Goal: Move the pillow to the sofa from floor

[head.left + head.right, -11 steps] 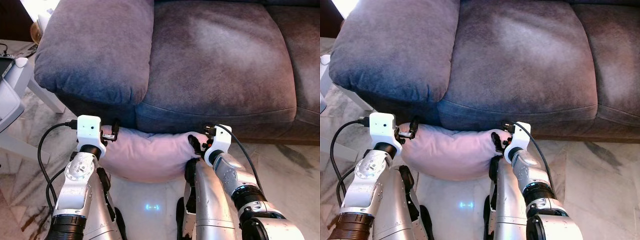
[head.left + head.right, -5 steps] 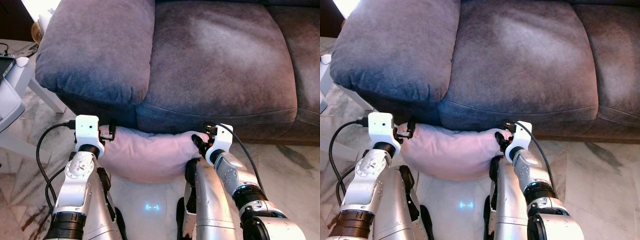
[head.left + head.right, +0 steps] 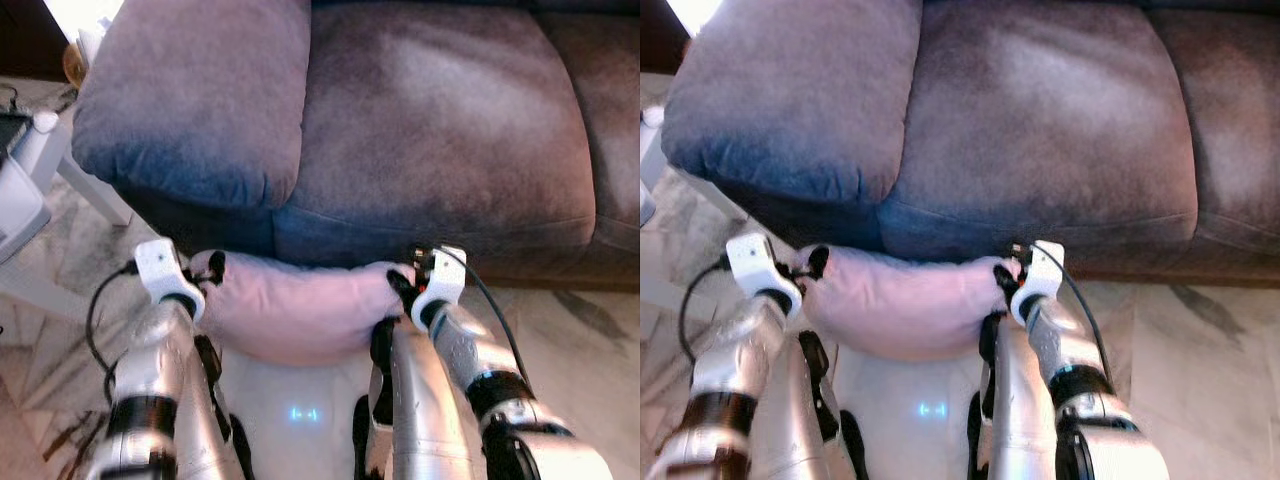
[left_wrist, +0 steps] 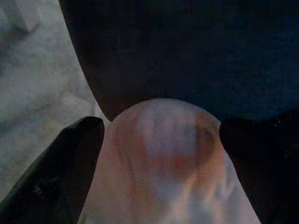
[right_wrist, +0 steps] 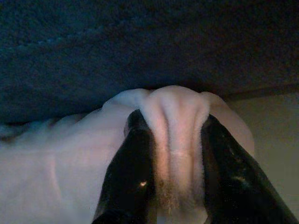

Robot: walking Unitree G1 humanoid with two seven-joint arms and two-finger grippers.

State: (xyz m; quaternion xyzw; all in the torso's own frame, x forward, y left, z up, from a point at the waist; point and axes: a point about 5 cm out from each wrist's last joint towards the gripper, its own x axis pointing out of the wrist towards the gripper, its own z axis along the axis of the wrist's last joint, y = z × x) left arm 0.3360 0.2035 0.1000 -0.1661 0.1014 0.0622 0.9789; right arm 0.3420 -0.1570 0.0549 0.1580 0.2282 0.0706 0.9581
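A pale pink pillow [image 3: 295, 310] hangs between my two arms, just off the marble floor and against the front of the grey sofa [image 3: 440, 120]. My left gripper [image 3: 205, 268] is open around the pillow's left corner; the left wrist view has that corner [image 4: 163, 154] bulging between the two black fingers [image 4: 60, 172]. At the pillow's right end my right gripper [image 3: 400, 285] is shut on a pinched fold [image 5: 175, 140], with its fingers [image 5: 131, 168] pressed tight on either side. The pillow sits lower than the seat cushion.
The sofa's wide armrest [image 3: 190, 90] overhangs on the left above my left arm. A white piece of furniture [image 3: 25, 190] stands on the floor at the far left. Marble floor [image 3: 590, 320] spreads to the right; my own legs are below the pillow.
My left arm has moved down and turned and is blurred with motion. The right gripper has stayed nearly in place, holding its fold.
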